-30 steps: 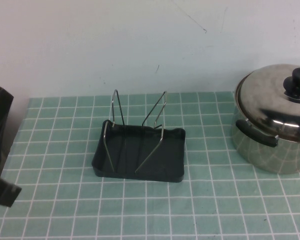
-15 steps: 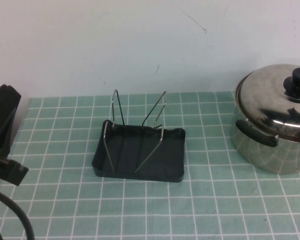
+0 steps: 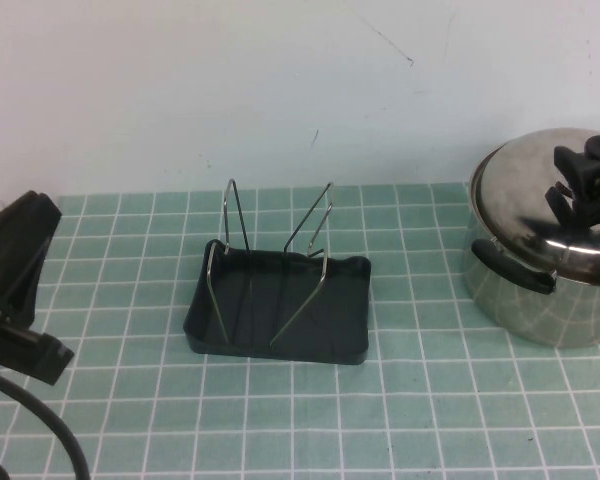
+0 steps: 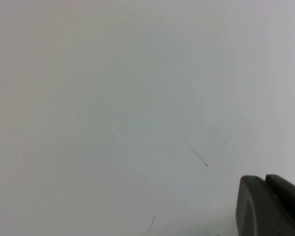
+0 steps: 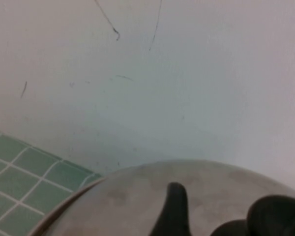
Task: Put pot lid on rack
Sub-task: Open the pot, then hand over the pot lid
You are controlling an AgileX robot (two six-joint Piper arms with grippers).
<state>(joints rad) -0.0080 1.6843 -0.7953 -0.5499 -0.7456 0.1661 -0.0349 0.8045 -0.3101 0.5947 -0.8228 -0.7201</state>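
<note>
The pot lid, a shiny steel dome, sits on the steel pot at the right edge of the table. Its black knob shows in the right wrist view. My right gripper hovers over the lid at the knob, open, with one finger beside the knob and apart from it. The rack, wire loops on a dark tray, stands empty at the table's middle. My left gripper is at the far left, raised, shut and empty, and faces the wall in the left wrist view.
A green checked mat covers the table. A white wall rises just behind the rack and pot. The pot's black side handle faces the rack. A black cable hangs from the left arm.
My right gripper has come in from the right over the lid and now covers the knob. My left arm has come down and moved right into view.
</note>
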